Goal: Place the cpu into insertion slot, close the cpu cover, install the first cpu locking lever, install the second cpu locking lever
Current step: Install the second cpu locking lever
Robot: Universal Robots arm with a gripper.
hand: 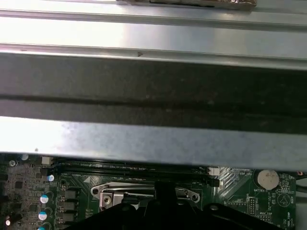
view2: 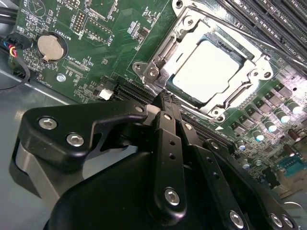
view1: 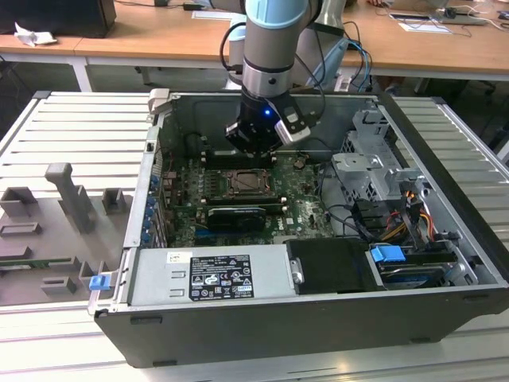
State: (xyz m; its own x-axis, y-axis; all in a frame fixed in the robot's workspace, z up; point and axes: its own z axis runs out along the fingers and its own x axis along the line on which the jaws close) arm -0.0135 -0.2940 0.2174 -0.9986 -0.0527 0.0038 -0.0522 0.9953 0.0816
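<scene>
The cpu [view2: 208, 67], a silvery square chip, lies flat in its socket on the green board. The cpu cover [view2: 249, 79], a silvery metal frame, lies down around it. A thin lever rod [view2: 225, 26] runs along one side of the socket. My gripper [view2: 163, 98] is shut with nothing between its black fingers [view2: 169, 143], and its tip hovers right at a corner of the socket. In the exterior view the gripper [view1: 256, 147] hangs inside the open computer case, just above the far edge of the socket [view1: 241, 183]. The first wrist view shows the cover [hand: 112, 192] beyond the gripper's dark body.
A long black card [view1: 233, 216] sits just in front of the socket. Memory slots [view2: 268, 19] and a coin battery [view2: 50, 46] flank it. The power supply [view1: 211, 274], drive cage [view1: 370, 171] and cables [view1: 413, 215] crowd the case. Grey fixtures [view1: 71, 195] stand on the exterior view's left.
</scene>
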